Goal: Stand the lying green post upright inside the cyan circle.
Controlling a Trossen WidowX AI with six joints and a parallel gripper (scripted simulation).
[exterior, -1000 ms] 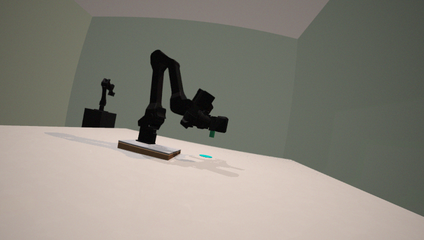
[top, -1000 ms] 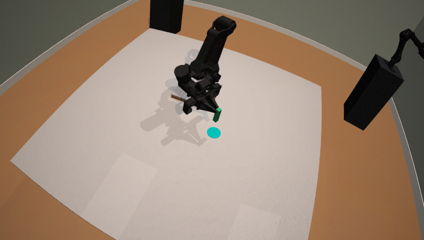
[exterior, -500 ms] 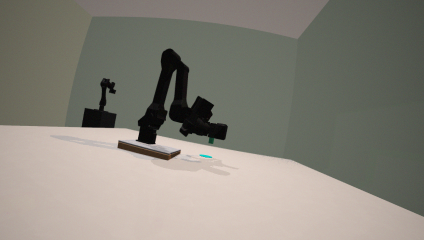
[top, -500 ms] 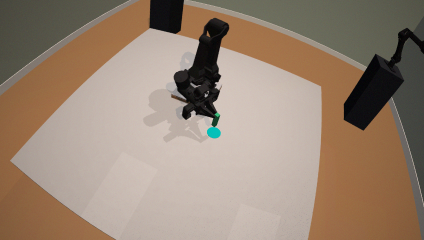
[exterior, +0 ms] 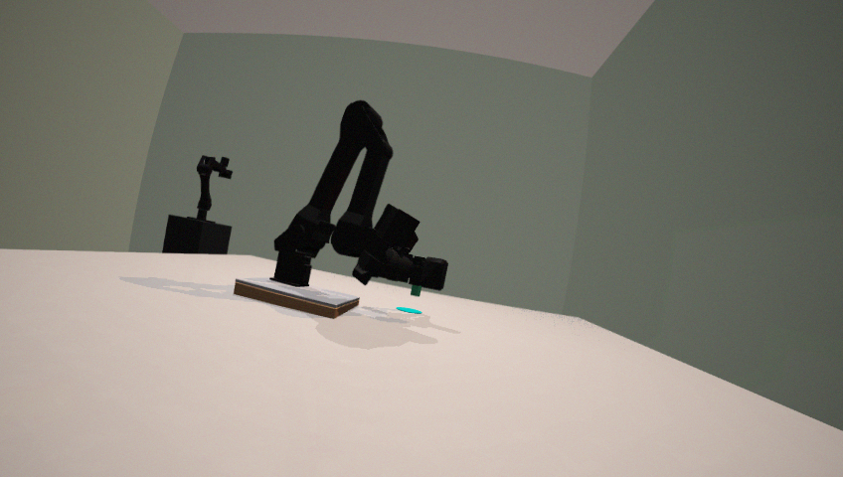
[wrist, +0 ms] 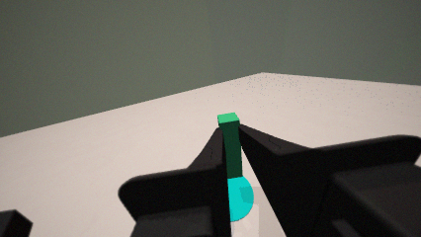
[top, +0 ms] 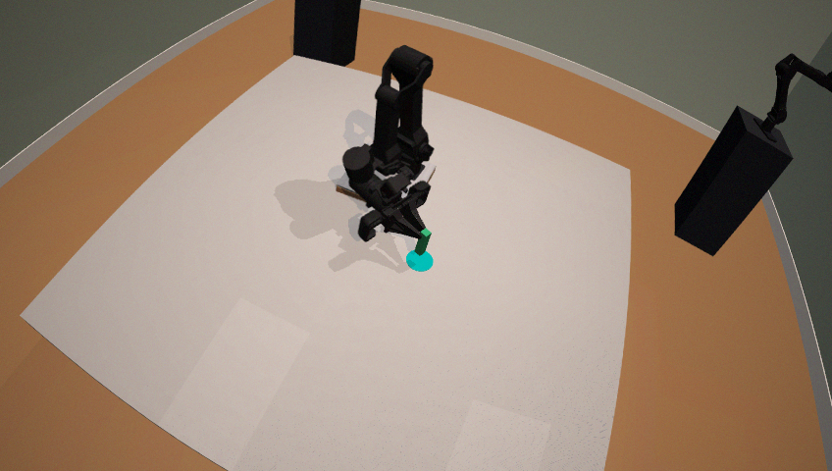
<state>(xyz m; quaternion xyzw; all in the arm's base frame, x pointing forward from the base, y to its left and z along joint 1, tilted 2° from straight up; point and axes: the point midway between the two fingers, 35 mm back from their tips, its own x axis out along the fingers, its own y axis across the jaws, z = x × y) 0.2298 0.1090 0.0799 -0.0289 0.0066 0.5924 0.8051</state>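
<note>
The robot's parallel-jaw gripper is gripping the green rectangular post upright between its fingers, just above the flat cyan circle lying on the pale mat. The post's lower end is hanging over the circle, not touching it. The arm's base plate is sitting behind the circle.
</note>
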